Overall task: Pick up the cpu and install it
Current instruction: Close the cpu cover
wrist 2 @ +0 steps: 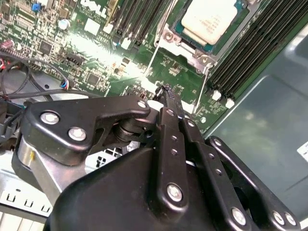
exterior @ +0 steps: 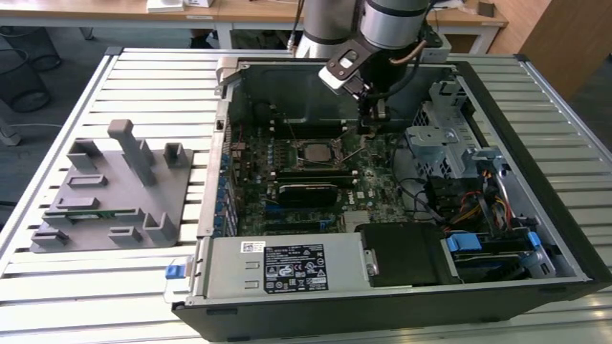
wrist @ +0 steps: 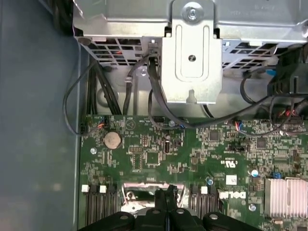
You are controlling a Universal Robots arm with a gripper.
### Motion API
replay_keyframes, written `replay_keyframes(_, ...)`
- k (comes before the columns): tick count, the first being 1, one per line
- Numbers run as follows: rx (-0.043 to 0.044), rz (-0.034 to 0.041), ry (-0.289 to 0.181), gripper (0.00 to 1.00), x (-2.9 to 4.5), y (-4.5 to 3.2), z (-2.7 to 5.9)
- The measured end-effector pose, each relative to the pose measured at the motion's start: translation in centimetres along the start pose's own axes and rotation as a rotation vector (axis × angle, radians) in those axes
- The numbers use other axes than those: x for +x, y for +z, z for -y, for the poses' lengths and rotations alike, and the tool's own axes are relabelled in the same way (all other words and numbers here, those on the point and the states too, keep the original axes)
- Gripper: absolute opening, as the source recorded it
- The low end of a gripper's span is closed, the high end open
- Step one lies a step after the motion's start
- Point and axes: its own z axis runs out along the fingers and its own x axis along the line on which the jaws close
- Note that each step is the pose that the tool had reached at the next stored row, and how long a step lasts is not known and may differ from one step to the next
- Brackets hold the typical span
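Hanging low inside the open case (exterior: pixel 564 236) with the gripper (exterior: pixel 369 127), over the green board (exterior: pixel 368 188). Pressing the two fingers (wrist 2: pixel 169 139) together along their whole length in both wrist views, and clamping nothing between them.

Finding the cpu (exterior: pixel 316 151) lying flat in the socket (wrist 2: pixel 202 58) near the middle of the board, silver top facing up, with the metal frame sitting around its edges.

Standing with the fingertips near the cpu but apart from it: in the exterior view, a little to the exterior view's right of it and slightly farther back. Seeing in the second wrist view a strip of bare board and one corner of the socket frame lying between the fingertips and the chip. Not touching the chip.

Noticing long black memory slots (wrist 2: pixel 255 53) running along two opposite sides of the socket.

Looking in the first wrist view toward a grey drive cage (wrist: pixel 192 57), placed on the exterior view's right side of the case, with black cables (wrist: pixel 153 86) hanging from it down to the board.

Resting the case on a slatted table (exterior: pixel 143 79), with a grey fixture (exterior: pixel 105 193) standing well apart from the case on the exterior view's left.
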Motion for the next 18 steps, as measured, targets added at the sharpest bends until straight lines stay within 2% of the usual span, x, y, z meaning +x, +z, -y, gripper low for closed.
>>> replay_keyframes(8, 0.0, 0.0, 0.0, 0.11, 0.37, 0.36, -1.11)
replay_keyframes(18, 0.0, 0.0001, 0.0, 0.11, 0.85, 1.18, -2.43)
